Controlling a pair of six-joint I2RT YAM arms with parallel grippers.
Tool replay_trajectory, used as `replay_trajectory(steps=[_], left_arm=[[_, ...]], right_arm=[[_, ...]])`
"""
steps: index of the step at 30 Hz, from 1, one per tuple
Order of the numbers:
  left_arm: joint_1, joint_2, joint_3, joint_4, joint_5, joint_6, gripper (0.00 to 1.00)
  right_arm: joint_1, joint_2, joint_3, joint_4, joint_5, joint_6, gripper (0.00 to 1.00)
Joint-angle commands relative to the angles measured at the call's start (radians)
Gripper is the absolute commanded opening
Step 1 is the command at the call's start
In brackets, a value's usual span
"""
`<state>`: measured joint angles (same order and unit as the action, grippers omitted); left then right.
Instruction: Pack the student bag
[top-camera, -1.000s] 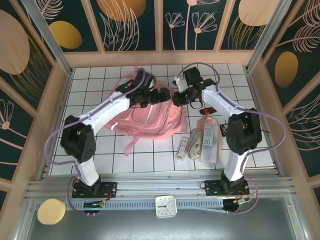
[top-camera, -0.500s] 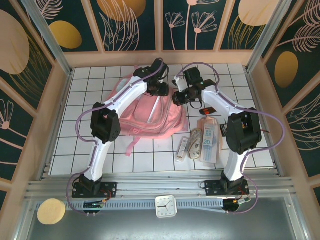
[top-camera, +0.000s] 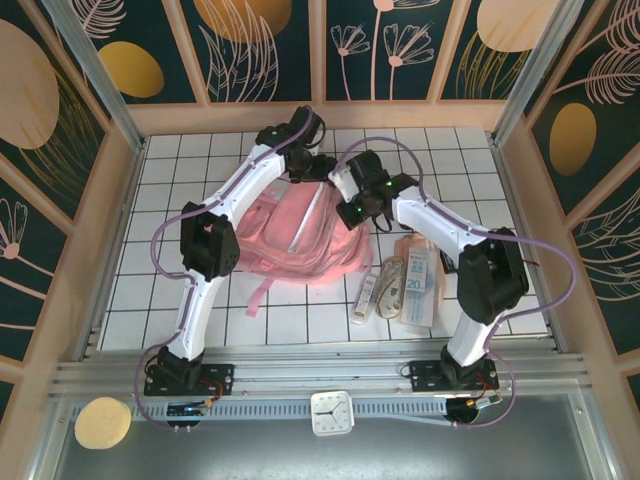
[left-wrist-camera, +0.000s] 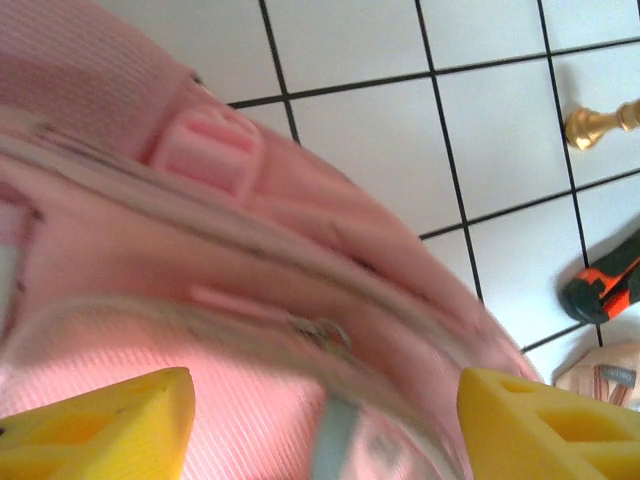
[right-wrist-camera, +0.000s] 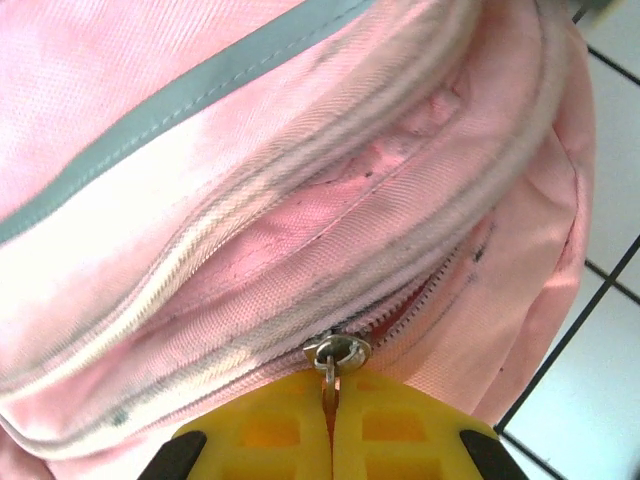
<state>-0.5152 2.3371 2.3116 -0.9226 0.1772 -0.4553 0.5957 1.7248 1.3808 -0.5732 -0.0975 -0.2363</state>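
The student bag (top-camera: 295, 235), a soft pink backpack, lies flat in the middle of the tiled table. My right gripper (top-camera: 349, 211) is at the bag's right edge. The right wrist view shows that gripper (right-wrist-camera: 331, 392) shut on the metal zip pull (right-wrist-camera: 329, 372). Just beyond its yellow fingers sits the zip slider (right-wrist-camera: 338, 351), with open zip teeth trailing off to the right. My left gripper (top-camera: 317, 168) hovers over the bag's far top edge. In its own wrist view the left gripper (left-wrist-camera: 325, 430) is open, with pink fabric (left-wrist-camera: 250, 300) and a grey stripe blurred between the fingers (left-wrist-camera: 110, 425).
A clear pouch (top-camera: 418, 280) with a white-and-blue packet and stationery lies right of the bag, smaller items (top-camera: 375, 290) beside it. A gold piece (left-wrist-camera: 598, 123) and an orange-black tool (left-wrist-camera: 605, 285) lie on the tiles past the bag. A clock (top-camera: 330, 412) stands on the front rail.
My left arm swung from over the bag's middle to its far top edge. My right gripper shifted left and nearer, still on the zip pull.
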Motion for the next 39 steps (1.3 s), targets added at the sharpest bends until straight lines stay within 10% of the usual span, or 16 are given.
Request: replay_trajectory(steps=[1,8,12,25,34,39], left_arm=[[0.010,0.028,0.001,0.017,0.055,-0.021,0.56],[0.007,-0.037,-0.084,0.050,0.087,0.026,0.39],[0.005,-0.128,-0.210,0.050,0.144,0.186,0.99],[-0.111,-0.108,-0.237,-0.004,0.046,0.273,0.94],[-0.128,0.025,-0.022,-0.095,-0.052,0.239,0.57],[-0.127,0.081,0.067,-0.147,-0.035,0.223,0.07]], right_arm=[[0.051,-0.065,-0.054,-0.025,0.109,-0.025,0.00],[0.042,-0.098,-0.121,0.046,0.077,0.031,0.00],[-0.042,-0.077,-0.088,0.077,0.003,0.048,0.00],[-0.074,-0.036,-0.038,0.073,-0.051,0.051,0.00],[-0.060,-0.042,-0.041,0.076,-0.054,0.039,0.00],[-0.066,-0.044,-0.040,0.080,-0.059,0.030,0.00]])
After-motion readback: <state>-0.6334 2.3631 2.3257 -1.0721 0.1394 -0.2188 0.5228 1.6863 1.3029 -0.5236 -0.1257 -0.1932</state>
